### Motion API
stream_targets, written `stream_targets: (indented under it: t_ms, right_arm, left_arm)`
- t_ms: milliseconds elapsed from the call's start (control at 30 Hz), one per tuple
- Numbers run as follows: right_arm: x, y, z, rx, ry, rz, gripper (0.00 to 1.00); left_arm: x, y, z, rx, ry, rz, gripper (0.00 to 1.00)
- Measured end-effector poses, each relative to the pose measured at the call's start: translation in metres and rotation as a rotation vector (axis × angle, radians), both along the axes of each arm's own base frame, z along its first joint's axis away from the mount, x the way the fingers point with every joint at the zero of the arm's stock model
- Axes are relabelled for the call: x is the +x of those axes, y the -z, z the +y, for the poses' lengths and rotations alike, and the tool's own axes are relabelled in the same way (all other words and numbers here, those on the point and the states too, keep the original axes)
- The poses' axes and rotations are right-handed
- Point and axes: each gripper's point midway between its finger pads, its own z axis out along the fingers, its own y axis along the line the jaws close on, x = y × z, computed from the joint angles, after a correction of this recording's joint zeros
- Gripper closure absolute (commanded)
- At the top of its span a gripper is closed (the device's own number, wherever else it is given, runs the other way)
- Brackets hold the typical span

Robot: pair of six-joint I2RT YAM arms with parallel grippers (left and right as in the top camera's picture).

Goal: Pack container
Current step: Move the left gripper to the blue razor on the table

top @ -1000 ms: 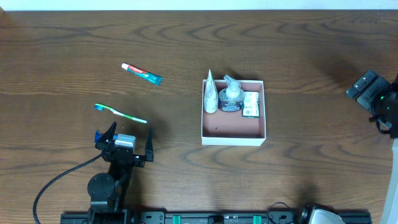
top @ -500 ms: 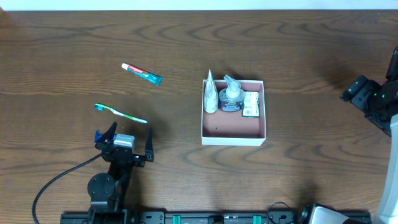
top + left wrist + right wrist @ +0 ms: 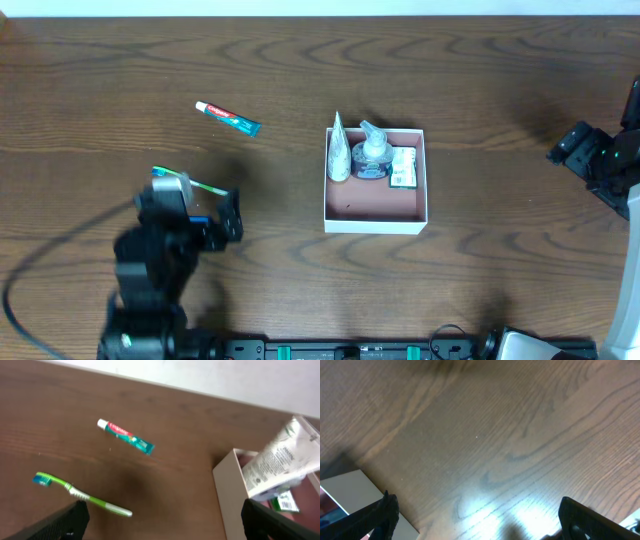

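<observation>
The container, a white-walled square box with a pink floor, sits right of centre and holds a white tube, a pump bottle and a green packet along its far side. A green toothbrush and a small toothpaste tube lie on the table to its left. My left gripper is open and empty, raised just short of the toothbrush; the left wrist view also shows the toothpaste and the container wall. My right gripper is open and empty at the far right.
The brown wooden table spans the whole view. The left arm's cable trails at the lower left. In the right wrist view a white corner of the container shows at the lower left over bare wood.
My left arm has lifted and turned in place, now covering part of the toothbrush from above. The right arm shifted slightly inward a second ago, then held still.
</observation>
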Motion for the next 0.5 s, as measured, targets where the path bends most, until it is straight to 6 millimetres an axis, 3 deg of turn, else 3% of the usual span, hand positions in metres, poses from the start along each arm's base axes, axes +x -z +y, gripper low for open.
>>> stream_targets:
  t_ms: [267,400,500]
  right_arm:
    - [0.0,0.0,0.001,0.004,-0.001,-0.001,0.01]
    - [0.0,0.0,0.001,0.003,-0.001,-0.001,0.01]
    - [0.0,0.0,0.001,0.004,-0.001,-0.001,0.01]
  left_arm:
    - [0.041,-0.013,-0.018,-0.057,0.077,0.316,0.02]
    - [0.049,-0.032,-0.03,-0.104,0.14,0.308,0.02]
    - [0.047,-0.035,-0.035,-0.122,0.164,0.309,0.02]
